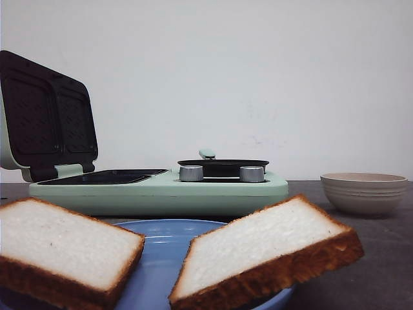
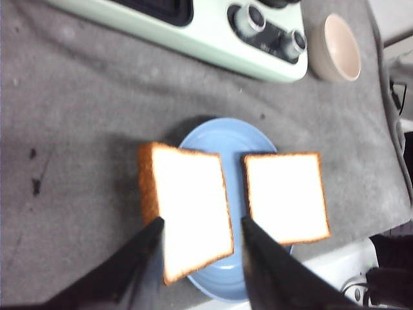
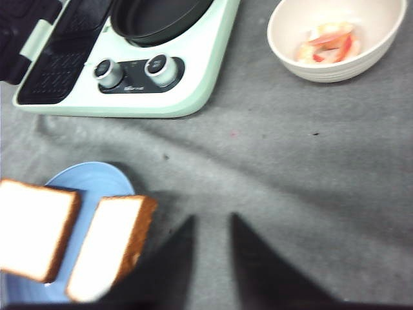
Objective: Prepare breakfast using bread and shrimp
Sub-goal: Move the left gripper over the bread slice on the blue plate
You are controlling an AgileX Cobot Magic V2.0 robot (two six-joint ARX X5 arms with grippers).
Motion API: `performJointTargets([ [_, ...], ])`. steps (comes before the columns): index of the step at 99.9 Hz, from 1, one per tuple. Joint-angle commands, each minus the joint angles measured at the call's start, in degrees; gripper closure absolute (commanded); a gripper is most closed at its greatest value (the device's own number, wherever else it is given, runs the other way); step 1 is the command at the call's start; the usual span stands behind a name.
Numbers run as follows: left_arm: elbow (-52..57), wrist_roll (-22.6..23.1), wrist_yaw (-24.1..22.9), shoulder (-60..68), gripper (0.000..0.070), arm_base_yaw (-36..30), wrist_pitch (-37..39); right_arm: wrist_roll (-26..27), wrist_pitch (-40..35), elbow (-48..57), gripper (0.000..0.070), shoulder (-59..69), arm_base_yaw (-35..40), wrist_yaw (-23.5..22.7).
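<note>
**While two slices wait on the plate**

With both arms above the grey tabletop (image 3: 310, 161), left pincer (image 2: 201, 245) spread wide over the left bread slice (image 2: 190, 206), gripping nothing. Right pincer (image 3: 211, 248) parted narrowly, empty, beside the blue plate (image 2: 222, 132). Second slice (image 2: 286, 196) alongside. Shrimp (image 3: 329, 45), seemingly reddish pieces, in the beige bowl (image 3: 290, 55) near the green sandwich maker (image 1: 161, 190).
</note>
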Motion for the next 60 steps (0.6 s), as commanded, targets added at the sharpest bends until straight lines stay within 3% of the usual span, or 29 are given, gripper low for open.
performJointTargets([
  [1,0.6,1.4,0.2,0.5,0.0429,-0.4,0.0,0.8,0.5,0.6,0.0461,0.2,0.0,-0.8],
  [11,0.6,1.4,0.3,1.0,0.0301,-1.0,0.1,0.7,0.4,0.6,0.0458,0.2,0.0,-0.8],
  [41,0.6,3.5,0.2,1.0,0.0305,-1.4,-0.1,0.3,1.1,0.6,0.0458,0.2,0.0,-0.8],
  [60,0.6,5.7,0.1,1.0,0.0305,-1.5,-3.1,0.7,0.6,0.6,0.0458,0.2,0.0,-3.9],
])
